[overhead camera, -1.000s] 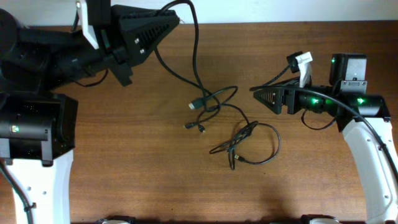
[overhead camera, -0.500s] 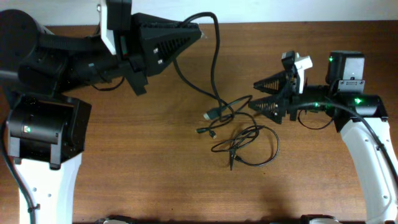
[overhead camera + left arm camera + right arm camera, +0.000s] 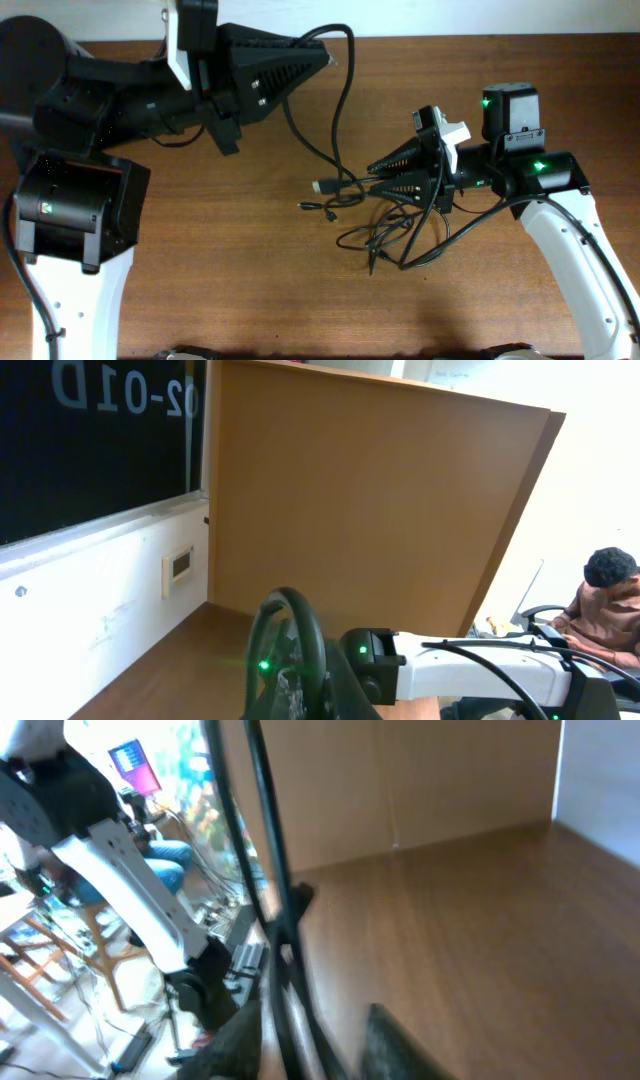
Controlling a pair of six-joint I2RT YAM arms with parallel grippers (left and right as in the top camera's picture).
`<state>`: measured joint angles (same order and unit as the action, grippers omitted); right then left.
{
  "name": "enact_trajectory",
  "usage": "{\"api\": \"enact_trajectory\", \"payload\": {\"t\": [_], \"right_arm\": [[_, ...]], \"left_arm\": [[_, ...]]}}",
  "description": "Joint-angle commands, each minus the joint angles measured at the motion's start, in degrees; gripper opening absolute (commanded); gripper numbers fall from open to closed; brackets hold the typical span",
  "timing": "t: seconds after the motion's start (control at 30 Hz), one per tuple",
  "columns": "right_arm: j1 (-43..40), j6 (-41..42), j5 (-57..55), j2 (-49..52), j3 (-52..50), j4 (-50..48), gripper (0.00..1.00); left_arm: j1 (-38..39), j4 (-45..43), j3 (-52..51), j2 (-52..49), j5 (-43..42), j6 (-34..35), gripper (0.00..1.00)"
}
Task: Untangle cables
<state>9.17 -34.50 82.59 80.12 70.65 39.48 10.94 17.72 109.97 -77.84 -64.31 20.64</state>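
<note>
Thin black cables lie tangled (image 3: pixel 392 228) on the wooden table, right of centre. One longer cable (image 3: pixel 340 110) loops up to my left gripper (image 3: pixel 326 58), which is shut on it and held high at the back. In the left wrist view that cable (image 3: pixel 292 635) arches out of the jaws. Its plug end (image 3: pixel 325 186) hangs near the table beside a smaller plug (image 3: pixel 305 207). My right gripper (image 3: pixel 372 177) points left into the top of the tangle. In the blurred right wrist view, strands (image 3: pixel 270 850) run between its fingers (image 3: pixel 235 1040), and bare wood shows beside them.
The left arm's bulky black wrist (image 3: pixel 70 200) fills the left side of the overhead view. The right arm's white link (image 3: pixel 575 260) runs down the right side. A pale wall strip (image 3: pixel 450 15) borders the table's far edge. The right arm (image 3: pixel 480 670) shows in the left wrist view.
My right gripper has moved left and down into the tangle, and its jaws have narrowed around strands. The left gripper has carried its cable to the right.
</note>
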Motion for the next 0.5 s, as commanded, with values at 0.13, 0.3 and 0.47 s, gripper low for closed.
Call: {"api": "enact_trajectory", "payload": {"t": [0.13,0.3,0.47], "right_arm": [[0.09,3.72,-0.61,0.28,0.42,0.04,0.04],[-2.93,7.67,6.34,-0.57,0.46,-1.05,0.04],[-10.4,11.3,6.36,-2.8,0.5,-0.94,0.04]], "left_arm": [[0.15,-0.48,0.87,0.31,0.42,0.52,0.0],[0.13,7.04,0.85,0.28,10.19,-5.11,0.0],[0.15,24.15,0.85,0.22,39.67,-9.22,0.0]]}}
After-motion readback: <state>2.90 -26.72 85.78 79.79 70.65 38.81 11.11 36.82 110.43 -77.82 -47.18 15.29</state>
